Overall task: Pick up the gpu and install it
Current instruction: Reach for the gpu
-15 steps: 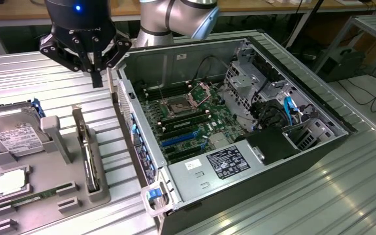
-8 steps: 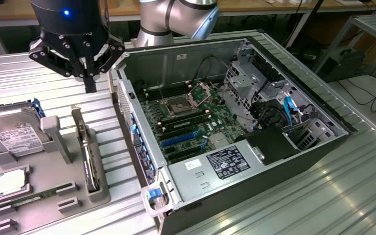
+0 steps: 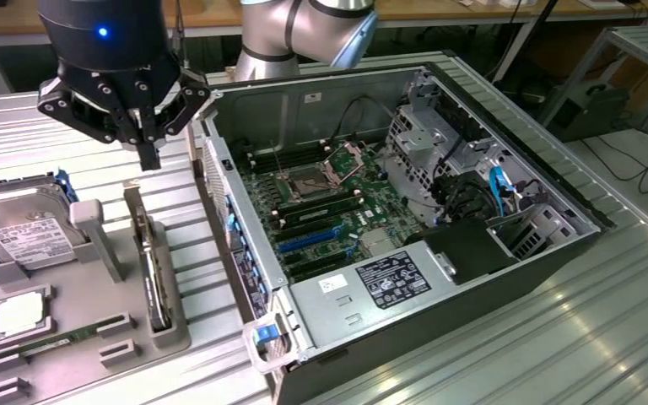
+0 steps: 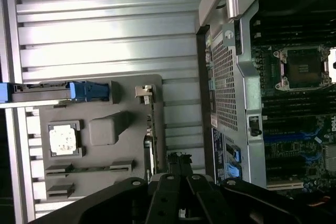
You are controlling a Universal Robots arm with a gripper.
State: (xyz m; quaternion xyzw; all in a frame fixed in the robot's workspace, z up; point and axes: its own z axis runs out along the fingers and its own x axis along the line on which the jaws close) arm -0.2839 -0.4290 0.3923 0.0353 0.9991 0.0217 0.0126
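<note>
Claw (image 3: 149, 162) is closed, fingers pressed together with nothing between them. It hangs above the grey fixture tray (image 3: 99, 291), over the tray's edge nearest the open PC case (image 3: 414, 211), close to one end of the gpu (image 3: 149, 261) but not touching it. gpu not picked up: it stands on its long edge in the tray's slot on that same case-side edge. Elsewhere on the tray: hard drive (image 3: 20, 236), CPU (image 3: 20, 314), memory stick (image 3: 60, 342). The case lies just beside the tray on the ribbed metal table (image 3: 526, 337), motherboard (image 3: 324, 211) exposed.
</note>
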